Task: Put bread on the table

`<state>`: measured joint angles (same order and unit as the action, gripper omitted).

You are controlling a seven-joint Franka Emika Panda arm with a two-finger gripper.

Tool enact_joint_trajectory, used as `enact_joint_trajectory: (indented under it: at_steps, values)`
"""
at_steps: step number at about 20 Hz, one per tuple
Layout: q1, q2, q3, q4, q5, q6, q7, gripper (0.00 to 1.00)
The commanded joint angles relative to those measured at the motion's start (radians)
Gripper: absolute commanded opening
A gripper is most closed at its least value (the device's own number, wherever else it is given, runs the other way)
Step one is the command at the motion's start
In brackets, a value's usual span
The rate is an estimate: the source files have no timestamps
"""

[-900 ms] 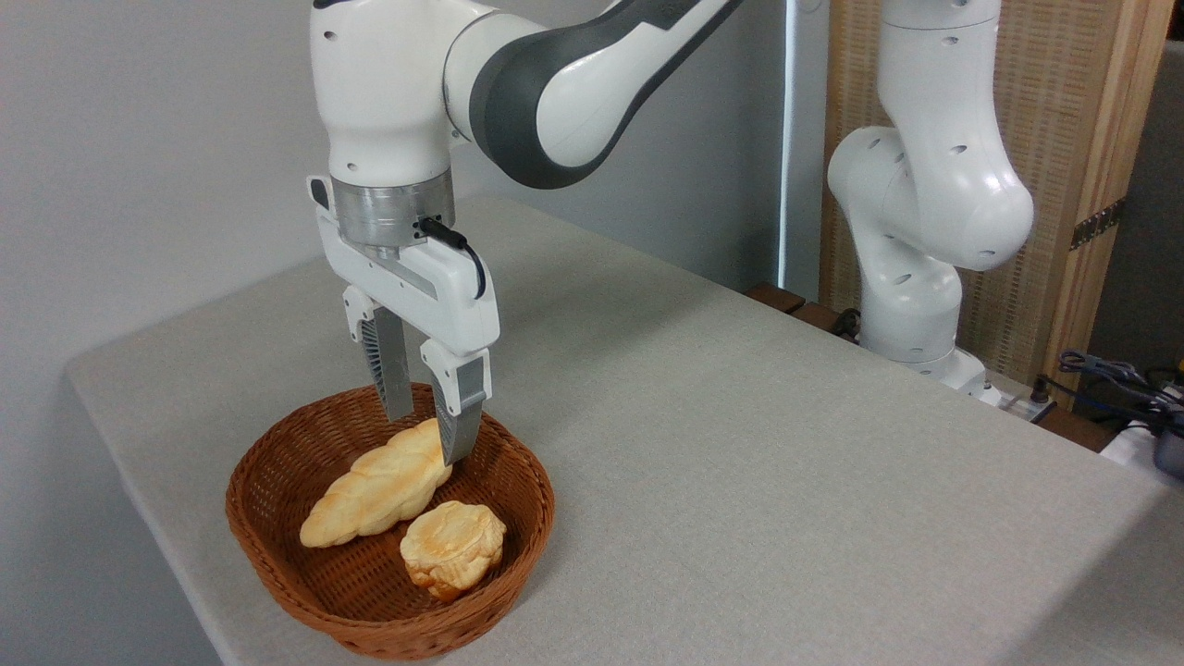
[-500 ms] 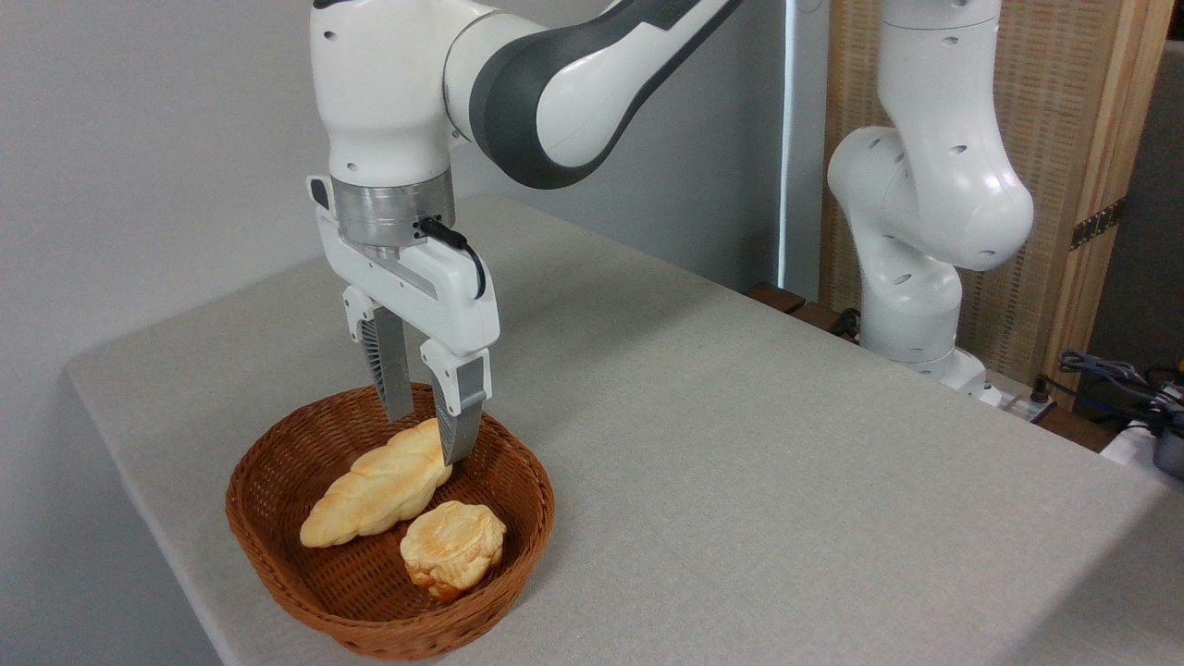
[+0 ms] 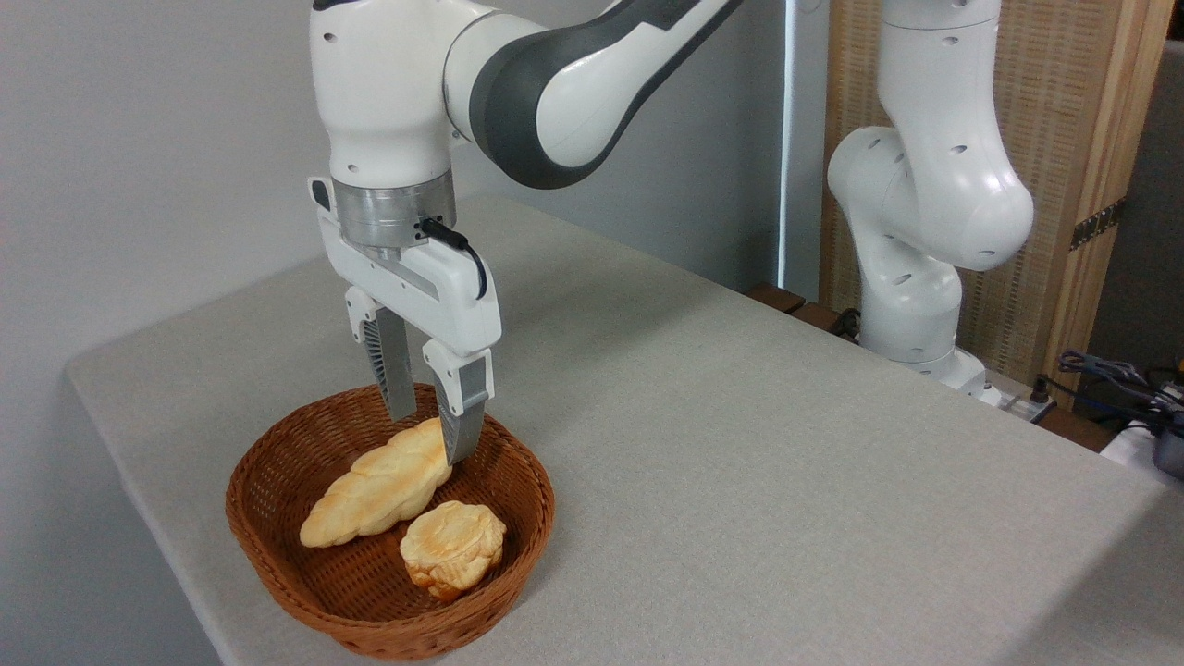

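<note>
Straddling the bread's (image 3: 377, 485) upper end inside the basket (image 3: 277, 564) rim, the pincer (image 3: 430, 435) hangs spread, unclosed, wide table (image 3: 740, 444) rightward

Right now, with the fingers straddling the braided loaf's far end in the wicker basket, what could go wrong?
1. The gripper sits at the tip of the braided golden loaf, not its middle; lifted, it may tilt or slip.
2. The right finger stands close to the brown wicker basket's rim and might snag it.
3. The loaf, once lifted, could nudge the round bun.
</note>
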<state>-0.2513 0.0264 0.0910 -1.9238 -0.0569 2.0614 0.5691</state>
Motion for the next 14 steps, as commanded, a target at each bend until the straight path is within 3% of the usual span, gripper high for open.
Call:
enact_joint_trajectory:
  at_steps: [1,14]
  values:
    - [-0.008,-0.005,0.006,0.002,-0.007,-0.021,-0.012,1.00]
    - [-0.020,0.038,-0.010,-0.004,-0.021,-0.006,-0.011,1.00]
